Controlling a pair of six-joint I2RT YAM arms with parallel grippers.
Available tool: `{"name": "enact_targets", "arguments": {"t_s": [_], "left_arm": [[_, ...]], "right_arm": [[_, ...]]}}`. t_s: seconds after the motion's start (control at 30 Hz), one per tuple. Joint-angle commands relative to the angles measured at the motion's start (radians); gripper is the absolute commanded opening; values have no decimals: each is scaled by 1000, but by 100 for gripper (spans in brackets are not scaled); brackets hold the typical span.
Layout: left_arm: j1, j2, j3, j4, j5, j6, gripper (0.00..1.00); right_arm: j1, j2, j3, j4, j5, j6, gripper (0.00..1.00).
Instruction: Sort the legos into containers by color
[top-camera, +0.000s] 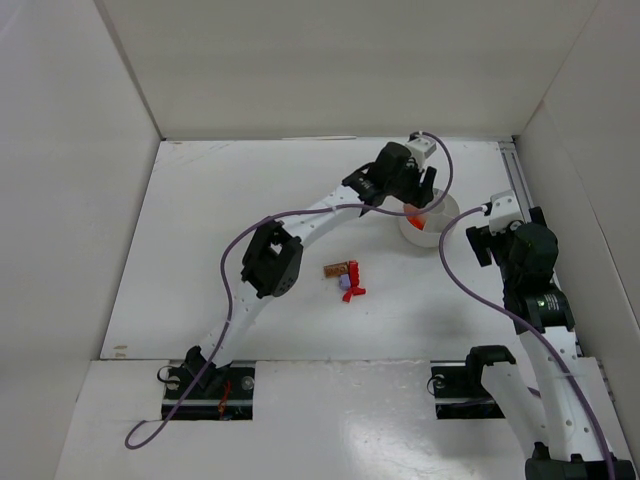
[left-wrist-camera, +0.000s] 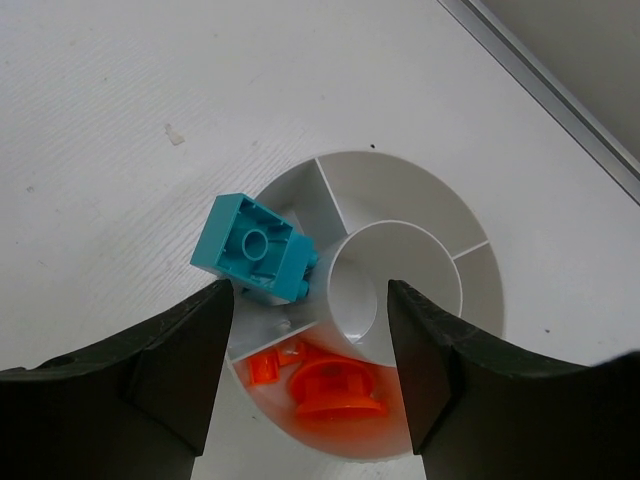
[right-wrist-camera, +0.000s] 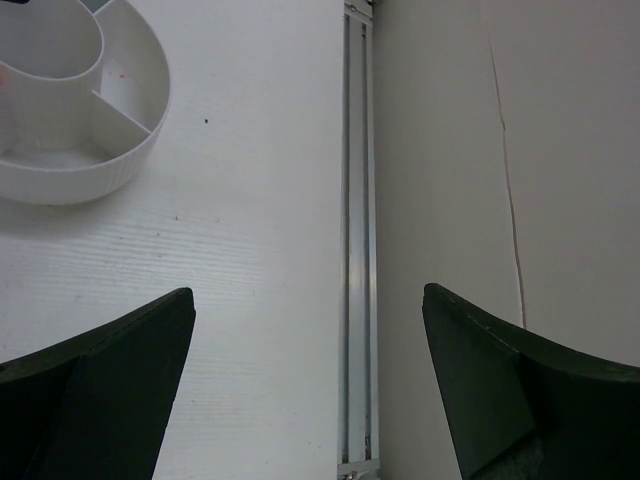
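the left gripper (left-wrist-camera: 310, 300) hangs open and empty over the white divided bowl (left-wrist-camera: 400, 185), the right gripper (right-wrist-camera: 305, 300) wider open beside it, and the teal brick (left-wrist-camera: 255, 248), tilted at the bowl's edge, looks light, hard and slick, best pinched across its flat sides.
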Motion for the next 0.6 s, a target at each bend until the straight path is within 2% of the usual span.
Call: {"name": "enact_targets", "arguments": {"t_s": [0.0, 0.27, 0.43, 0.57], "left_arm": [[-4, -111, -37, 52, 6, 11, 59], [16, -120, -37, 72, -39, 2, 59], [68, -120, -47, 132, 117, -27, 61], [78, -71, -31, 160, 165, -27, 62]], "right_arm": [[-6, -7, 25, 39, -15, -5, 100], [-6, -7, 25, 39, -15, -14, 100], [-6, -7, 25, 39, -24, -14, 100], [-6, -7, 25, 39, -24, -14, 100]]}}
